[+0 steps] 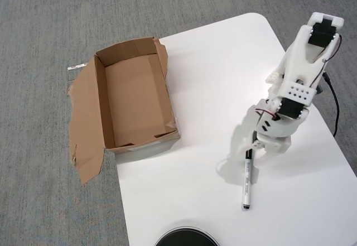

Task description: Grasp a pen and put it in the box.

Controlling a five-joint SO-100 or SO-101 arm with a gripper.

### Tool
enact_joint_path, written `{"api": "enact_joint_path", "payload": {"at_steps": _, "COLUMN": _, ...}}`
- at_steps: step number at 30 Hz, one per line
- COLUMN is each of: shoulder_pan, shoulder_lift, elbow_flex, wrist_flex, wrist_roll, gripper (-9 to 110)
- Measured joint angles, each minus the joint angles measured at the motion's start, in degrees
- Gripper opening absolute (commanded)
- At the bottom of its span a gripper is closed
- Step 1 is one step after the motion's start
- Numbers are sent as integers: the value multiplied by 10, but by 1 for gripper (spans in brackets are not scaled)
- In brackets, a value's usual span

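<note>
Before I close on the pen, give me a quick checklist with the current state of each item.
1. Pen lying flat on the table: ok.
2. Gripper over the pen's upper end: ok.
3. Jaws straddling the barrel: cannot tell, the arm hides them.
4. Box open and empty: ok.
5. Path from pen to box free of objects: ok.
6. Box seated on the table: not ok, it overhangs the edge.

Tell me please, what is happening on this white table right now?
A white robot arm is reaching down with its gripper at the black top end of the slim white pen with black ends, which lies flat on the white table. The jaws are part open, not closed on it. The shallow brown cardboard box stands empty at the table's left edge.
</note>
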Motion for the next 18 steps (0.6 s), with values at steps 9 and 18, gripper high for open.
{"api": "enact_joint_path", "payload": {"at_steps": 9, "shoulder_pan": -10, "shoulder_lift": -83, "elbow_flex": -80, "wrist_flex": 1, "wrist_roll": 0, "gripper": 25}}
{"api": "enact_joint_path", "payload": {"at_steps": 18, "shoulder_pan": -34, "shoulder_lift": -170, "elbow_flex": -138, "wrist_flex": 0, "wrist_roll": 0, "gripper": 25}}
